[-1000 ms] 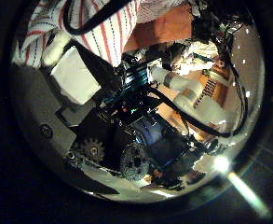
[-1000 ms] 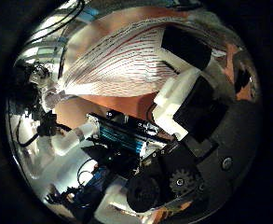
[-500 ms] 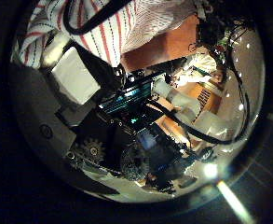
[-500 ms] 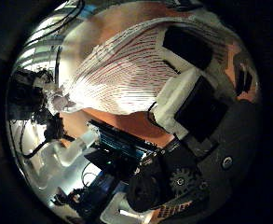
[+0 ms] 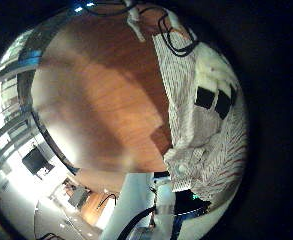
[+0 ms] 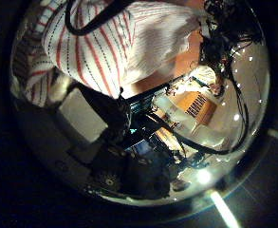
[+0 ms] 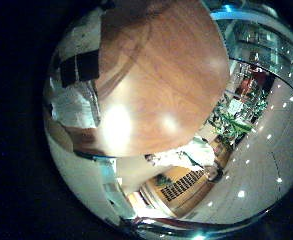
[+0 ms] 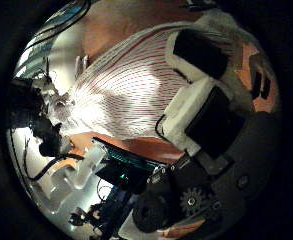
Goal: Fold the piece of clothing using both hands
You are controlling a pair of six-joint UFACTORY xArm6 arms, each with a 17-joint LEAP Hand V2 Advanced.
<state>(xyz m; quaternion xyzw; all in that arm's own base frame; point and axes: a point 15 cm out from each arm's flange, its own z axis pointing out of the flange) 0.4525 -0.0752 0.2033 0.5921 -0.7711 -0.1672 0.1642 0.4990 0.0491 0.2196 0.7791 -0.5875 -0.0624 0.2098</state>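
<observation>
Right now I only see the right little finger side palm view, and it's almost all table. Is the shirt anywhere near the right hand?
Observer: Yes. In the right thumb side palm view the striped cloth fills much of the picture, so it is close to the right hand.
Operator: Does the other hand have some too?
Observer: The cloth also spreads across the left thumb side palm view, right by the left hand. I cannot tell how either hand grips it.
Operator: Is it flat?
Observer: Not all of it. In the left little finger side palm view, part of it is bunched up next to the bare table.
</observation>
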